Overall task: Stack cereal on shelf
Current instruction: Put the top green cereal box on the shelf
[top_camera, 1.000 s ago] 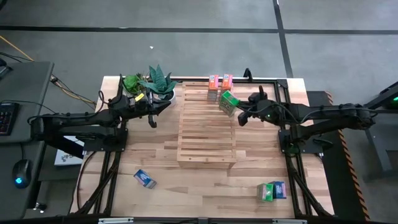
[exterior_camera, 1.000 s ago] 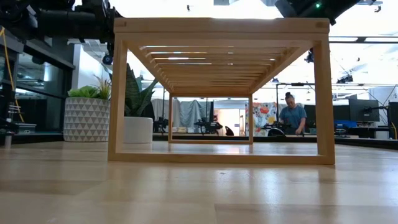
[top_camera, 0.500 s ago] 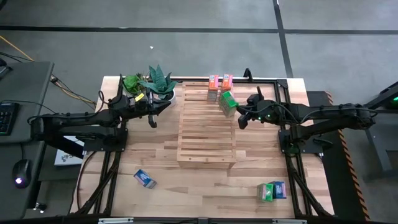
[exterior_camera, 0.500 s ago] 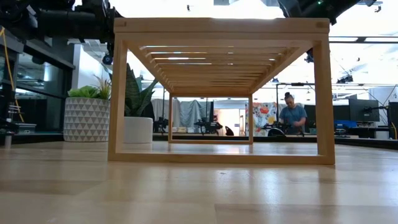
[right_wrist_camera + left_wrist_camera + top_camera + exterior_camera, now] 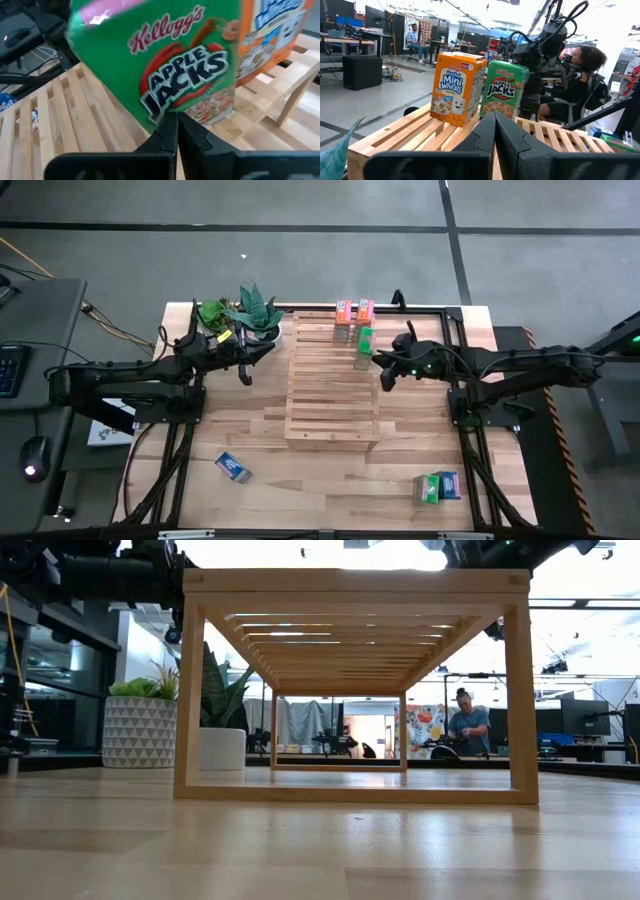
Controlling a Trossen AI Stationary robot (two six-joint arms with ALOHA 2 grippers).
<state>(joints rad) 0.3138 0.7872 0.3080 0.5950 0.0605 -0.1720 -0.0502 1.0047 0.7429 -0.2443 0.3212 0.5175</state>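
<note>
The pale slatted shelf (image 5: 332,388) stands mid-table; it shows also in the low view (image 5: 355,585). Two orange cereal boxes (image 5: 354,311) stand at its far end. A green Apple Jacks box (image 5: 363,345) is on the shelf top just nearer, beside the orange Mini-Wheats box (image 5: 456,87). My right gripper (image 5: 382,368) is at this green box (image 5: 165,65), shut against it. My left gripper (image 5: 246,372) waits shut left of the shelf, by the plants; its fingers (image 5: 494,122) are closed and empty. My right gripper (image 5: 173,120) touches the green box at an edge of its printed face (image 5: 162,114), only at the fingertips. It comes roughly level from the table's right side. The box stands nearly upright, slightly tilted, at the shelf top beside the orange box; its base is hidden.
Two potted plants (image 5: 240,315) stand at the far left corner near my left gripper. A blue box (image 5: 231,468) lies on the table near-left, and a green and a blue box (image 5: 437,487) lie near-right. Black frame rails (image 5: 465,430) run along the table's sides. People sit in the room behind.
My right gripper has shifted slightly toward the table's left and near side. The green box has turned from askew to square with the orange boxes.
</note>
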